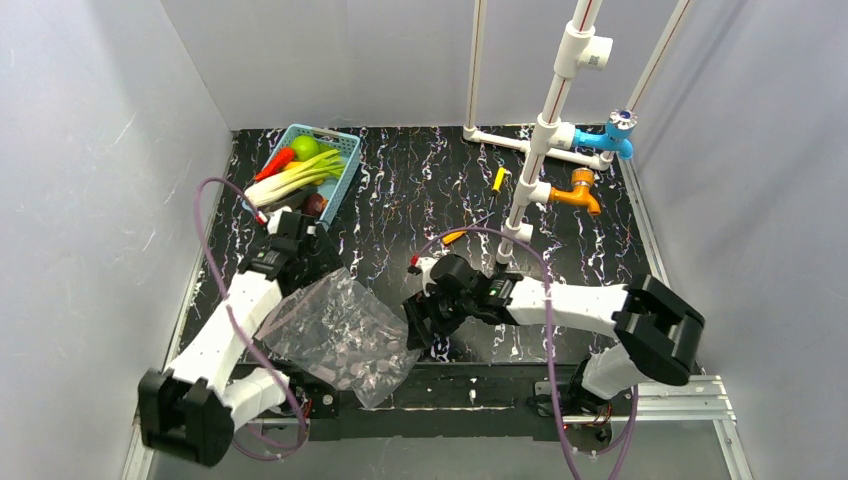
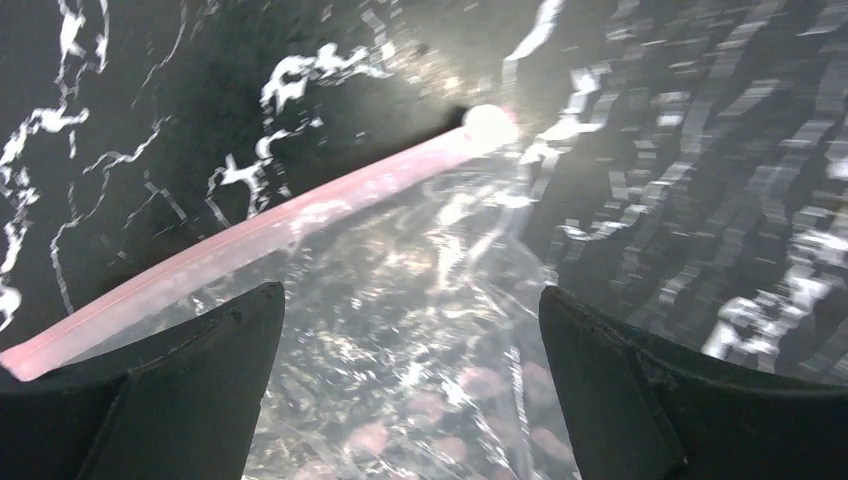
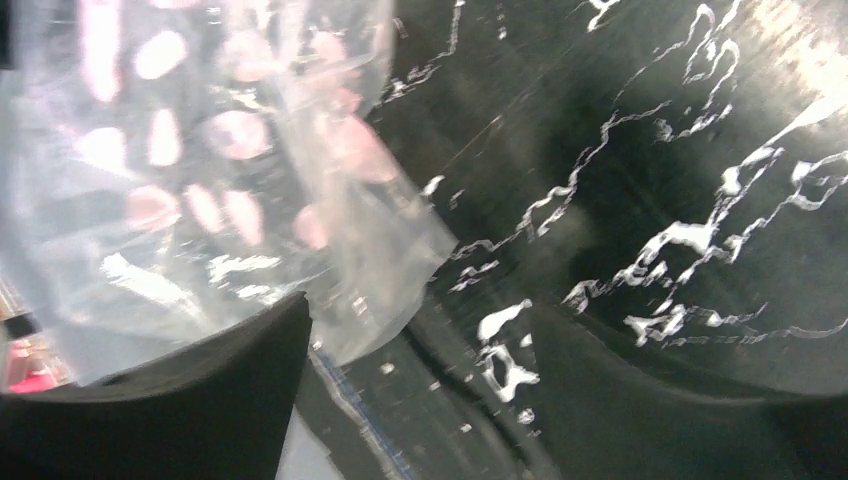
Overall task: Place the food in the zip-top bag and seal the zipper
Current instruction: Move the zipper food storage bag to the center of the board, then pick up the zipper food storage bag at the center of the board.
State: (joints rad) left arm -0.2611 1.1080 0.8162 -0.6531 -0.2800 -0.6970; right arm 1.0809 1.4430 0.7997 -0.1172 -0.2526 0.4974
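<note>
A clear zip-top bag (image 1: 340, 335) lies crumpled and empty on the dark table, between the arms. The left gripper (image 2: 408, 295), jaws wide, hovers over its pink zipper (image 2: 250, 235); the right gripper (image 3: 418, 310), also spread, straddles a bag corner. This looks like the step of opening the mouth: next, pinch the thin plastic. The food (image 1: 300, 170) waits in a blue basket (image 1: 350, 160), beyond the left gripper.

Pale walls (image 1: 90, 150) rise at 9, 12 and 3 o'clock. A white pipe frame (image 1: 543, 133) stands at 1 o'clock on the black, white-veined tabletop (image 1: 420, 190).
</note>
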